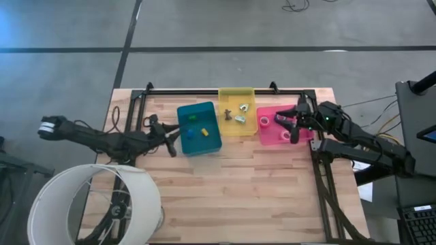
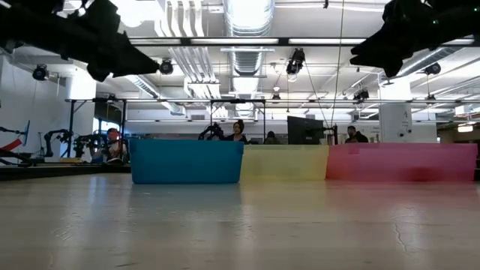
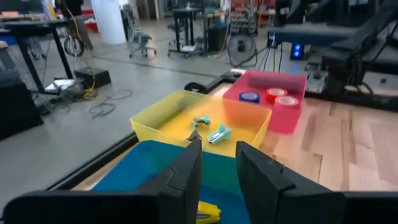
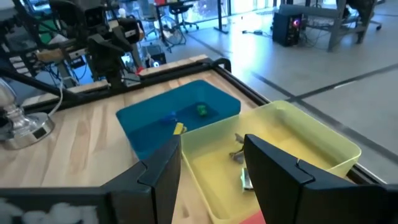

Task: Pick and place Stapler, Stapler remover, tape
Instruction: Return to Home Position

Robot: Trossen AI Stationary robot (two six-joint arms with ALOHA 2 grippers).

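Tape lay in pink bin. Right gripper hung over it, jaws apart. Left gripper sat beside blue bin, jaws apart.

Left hand open, tape in pink bin

Bins: teal-blue bin, translucent yellow bin, pink bin. In the pink bin: blue tape, red tape, pink tape. Table: pale wood, plank-striped. Left fingers and right fingers: black. Floor: grey.
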